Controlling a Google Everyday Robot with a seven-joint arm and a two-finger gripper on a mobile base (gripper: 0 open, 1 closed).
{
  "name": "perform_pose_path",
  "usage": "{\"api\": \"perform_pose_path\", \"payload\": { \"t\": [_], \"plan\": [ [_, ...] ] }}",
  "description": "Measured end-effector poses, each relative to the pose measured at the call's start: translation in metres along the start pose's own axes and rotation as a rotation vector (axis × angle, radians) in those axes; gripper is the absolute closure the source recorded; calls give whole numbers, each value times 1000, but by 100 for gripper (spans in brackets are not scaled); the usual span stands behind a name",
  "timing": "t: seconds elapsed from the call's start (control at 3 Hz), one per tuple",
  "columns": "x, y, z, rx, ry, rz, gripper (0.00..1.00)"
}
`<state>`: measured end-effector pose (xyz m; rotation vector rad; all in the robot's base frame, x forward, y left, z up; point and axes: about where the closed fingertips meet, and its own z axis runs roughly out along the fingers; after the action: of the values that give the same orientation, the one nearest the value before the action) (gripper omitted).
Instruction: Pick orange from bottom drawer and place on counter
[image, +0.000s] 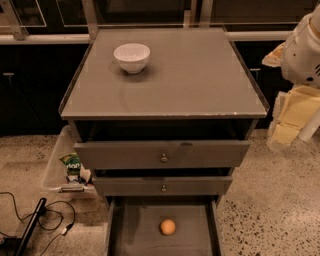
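The orange (167, 226) lies on the flat floor of the open bottom drawer (135, 235), near the middle of the drawer and close to the lower edge of the view. The counter (190, 75), the grey cabinet top, stretches above the drawers. My gripper is open. It shows with a white part of my arm (304, 50) at the upper right edge, to the right of the counter and well away from the orange.
A white bowl (132, 57) stands on the counter's far left. Two knobbed drawers (163, 154) sit slightly pulled out above the bottom one. A clear bin with a green packet (72, 162) and cables (50, 220) are on the floor at left. My gripper's yellowish fingers (295, 115) are at right.
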<state>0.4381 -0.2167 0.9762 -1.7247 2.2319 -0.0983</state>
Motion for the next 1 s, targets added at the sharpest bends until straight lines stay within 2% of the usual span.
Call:
{"api": "perform_pose_path", "payload": {
  "t": [0.33,0.67,1.0],
  "plan": [
    [0,0,0,0,0,0,0],
    [3,6,18,-31,-14,12,0],
    [8,29,58,-84,-71,8,0]
  ]
}}
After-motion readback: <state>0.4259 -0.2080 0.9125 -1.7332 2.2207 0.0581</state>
